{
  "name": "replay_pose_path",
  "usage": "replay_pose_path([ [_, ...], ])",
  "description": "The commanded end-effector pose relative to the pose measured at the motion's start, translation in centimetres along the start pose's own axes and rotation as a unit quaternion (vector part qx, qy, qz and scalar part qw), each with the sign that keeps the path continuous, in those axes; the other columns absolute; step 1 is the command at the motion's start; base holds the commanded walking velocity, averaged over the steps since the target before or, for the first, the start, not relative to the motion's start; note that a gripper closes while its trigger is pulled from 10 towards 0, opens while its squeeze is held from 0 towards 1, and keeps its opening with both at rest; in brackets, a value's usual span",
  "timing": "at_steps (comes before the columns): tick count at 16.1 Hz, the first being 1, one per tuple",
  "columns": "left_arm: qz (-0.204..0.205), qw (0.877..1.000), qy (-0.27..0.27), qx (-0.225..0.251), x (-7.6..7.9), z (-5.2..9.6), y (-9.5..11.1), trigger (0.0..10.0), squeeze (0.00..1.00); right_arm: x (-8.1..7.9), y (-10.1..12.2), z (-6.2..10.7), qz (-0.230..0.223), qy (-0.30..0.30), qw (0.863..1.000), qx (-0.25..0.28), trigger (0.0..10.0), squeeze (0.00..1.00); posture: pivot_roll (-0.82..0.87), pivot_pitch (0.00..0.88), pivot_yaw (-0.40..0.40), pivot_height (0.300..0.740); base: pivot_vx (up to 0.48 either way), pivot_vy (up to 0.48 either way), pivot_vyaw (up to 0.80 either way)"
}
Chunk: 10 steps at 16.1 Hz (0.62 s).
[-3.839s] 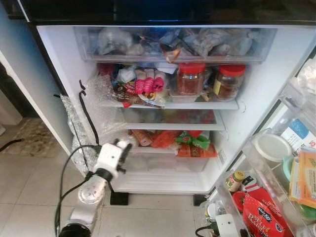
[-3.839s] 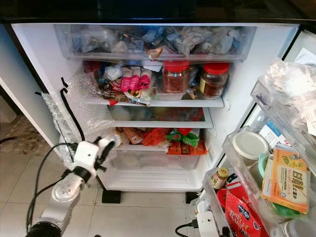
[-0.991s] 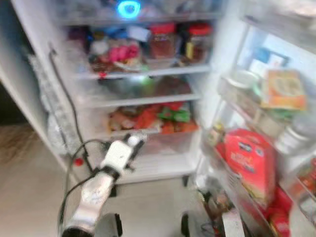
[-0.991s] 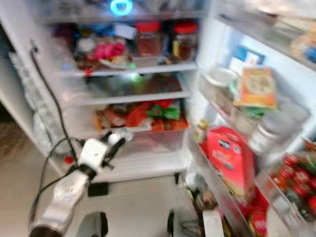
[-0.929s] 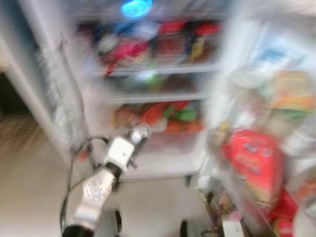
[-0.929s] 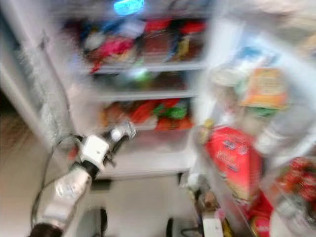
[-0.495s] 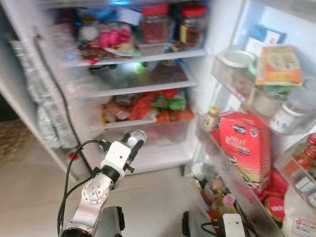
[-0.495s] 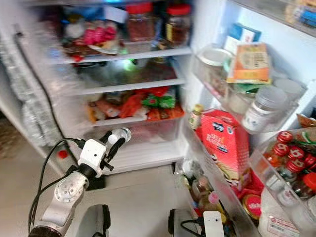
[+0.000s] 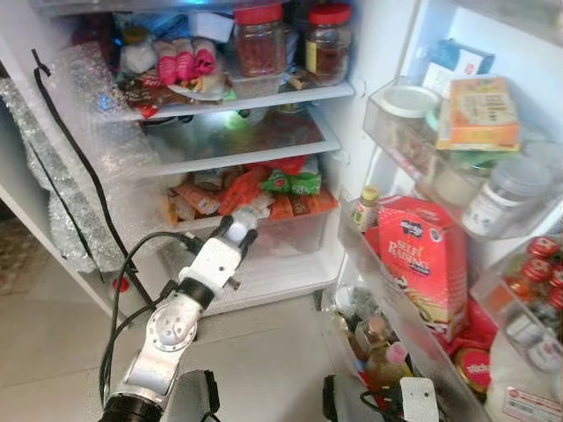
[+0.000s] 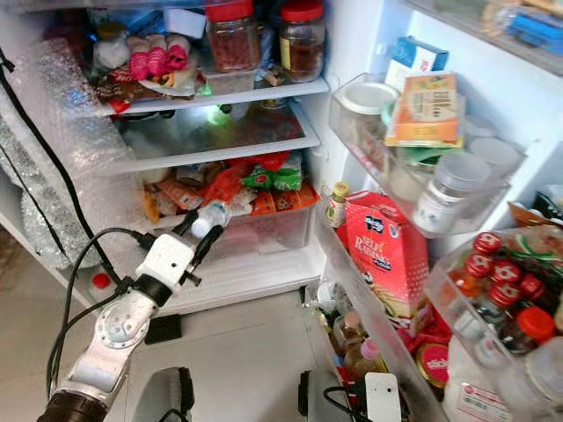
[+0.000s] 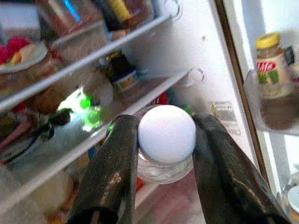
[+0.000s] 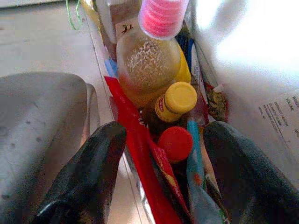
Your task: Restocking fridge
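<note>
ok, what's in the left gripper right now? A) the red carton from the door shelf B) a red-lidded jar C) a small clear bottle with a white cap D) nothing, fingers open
C: the left gripper is shut on the small clear bottle, its white cap sitting between the two black fingers, held up in front of the open fridge's lower shelves.

Light tile floor (image 9: 53, 325), grout lines visible. Darker patterned patch at far left (image 9: 10, 264). Bubble wrap (image 9: 84, 132) and a black cable (image 9: 84, 176) hang along the left wall. Even bright light, plus a green glow (image 10: 215, 114) mid-shelf.
</note>
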<state>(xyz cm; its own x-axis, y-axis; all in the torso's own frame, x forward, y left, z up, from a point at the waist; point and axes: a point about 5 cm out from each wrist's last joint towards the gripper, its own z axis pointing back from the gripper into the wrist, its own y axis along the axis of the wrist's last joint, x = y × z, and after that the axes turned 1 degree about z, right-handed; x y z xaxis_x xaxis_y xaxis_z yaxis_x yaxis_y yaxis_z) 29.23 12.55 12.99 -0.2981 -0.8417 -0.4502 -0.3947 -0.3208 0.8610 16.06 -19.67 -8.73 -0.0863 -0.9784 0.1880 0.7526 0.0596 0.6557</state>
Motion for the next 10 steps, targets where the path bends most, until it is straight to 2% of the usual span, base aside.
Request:
replay_pose_path([
  [1, -0.017, 1.0, 0.001, 0.026, -0.23, -0.55, 1.04, 10.0, 0.0, -0.7, -0.13, 0.14, -0.013, 0.016, 1.0, 0.003, 10.0, 0.0, -0.12, 0.053, 0.001, 0.603, 0.0, 0.0, 0.0],
  [4, -0.023, 0.999, 0.005, 0.028, -0.25, -0.62, 1.17, 10.0, 0.0, -0.96, 0.03, 0.17, -0.025, 0.037, 0.999, 0.012, 10.0, 0.0, -0.11, 0.048, 0.004, 0.603, 0.0, 0.0, 0.0],
  [7, -0.026, 0.999, 0.02, 0.032, -0.62, -0.76, 1.42, 10.0, 0.0, -1.52, 0.22, 0.21, -0.034, 0.085, 0.996, 0.019, 10.0, 0.0, -0.11, 0.043, 0.006, 0.603, 0.0, 0.0, 0.0],
  [10, -0.027, 0.999, 0.023, 0.035, -0.65, -0.86, 1.53, 10.0, 0.0, -1.56, 0.18, 0.21, -0.029, 0.088, 0.996, 0.016, 10.0, 0.0, -0.11, 0.038, 0.007, 0.603, 0.0, 0.0, 0.0],
])
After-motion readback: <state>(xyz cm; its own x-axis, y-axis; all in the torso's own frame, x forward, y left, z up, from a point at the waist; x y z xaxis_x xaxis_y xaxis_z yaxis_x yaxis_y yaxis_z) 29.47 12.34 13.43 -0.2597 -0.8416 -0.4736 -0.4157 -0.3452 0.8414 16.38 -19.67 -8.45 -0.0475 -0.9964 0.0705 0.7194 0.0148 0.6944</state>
